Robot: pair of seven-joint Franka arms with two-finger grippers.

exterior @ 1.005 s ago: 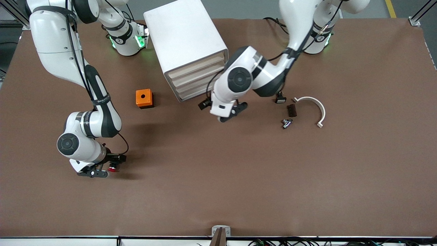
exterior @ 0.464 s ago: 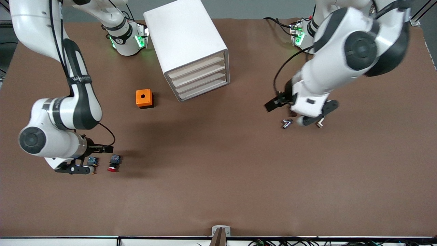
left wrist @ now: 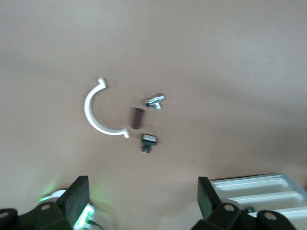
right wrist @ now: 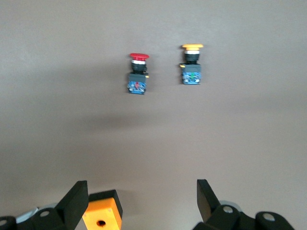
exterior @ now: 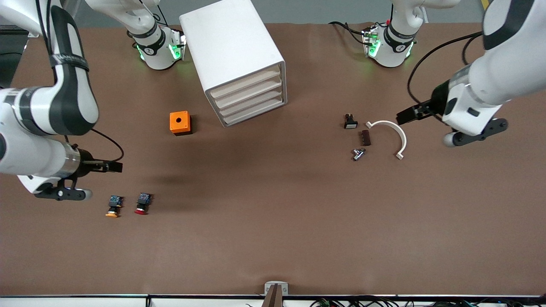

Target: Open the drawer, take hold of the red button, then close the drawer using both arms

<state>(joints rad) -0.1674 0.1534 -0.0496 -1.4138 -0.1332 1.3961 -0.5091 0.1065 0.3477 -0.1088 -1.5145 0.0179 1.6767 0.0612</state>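
The white cabinet [exterior: 232, 55] stands near the robots' bases, and all of its tray drawers [exterior: 249, 100] are shut. The red-capped button [exterior: 142, 204] lies on its side on the table toward the right arm's end, beside the orange-capped button [exterior: 113, 206]. Both buttons show in the right wrist view, the red one [right wrist: 138, 73] and the orange-capped one [right wrist: 192, 64]. My right gripper [exterior: 64, 195] [right wrist: 141, 199] is open and empty, raised over the table beside the buttons. My left gripper [exterior: 475, 134] [left wrist: 141, 201] is open and empty, raised over the table toward the left arm's end.
An orange box [exterior: 180, 123] with a hole sits beside the cabinet. Toward the left arm's end lie a black button with a white face [exterior: 350, 121], a brown piece [exterior: 365, 137], a small metal part [exterior: 358, 153] and a white curved clamp [exterior: 394, 134].
My right gripper has let go of the red button and drawn up and away from it. My left gripper has swung from the cabinet's front out past the white clamp.
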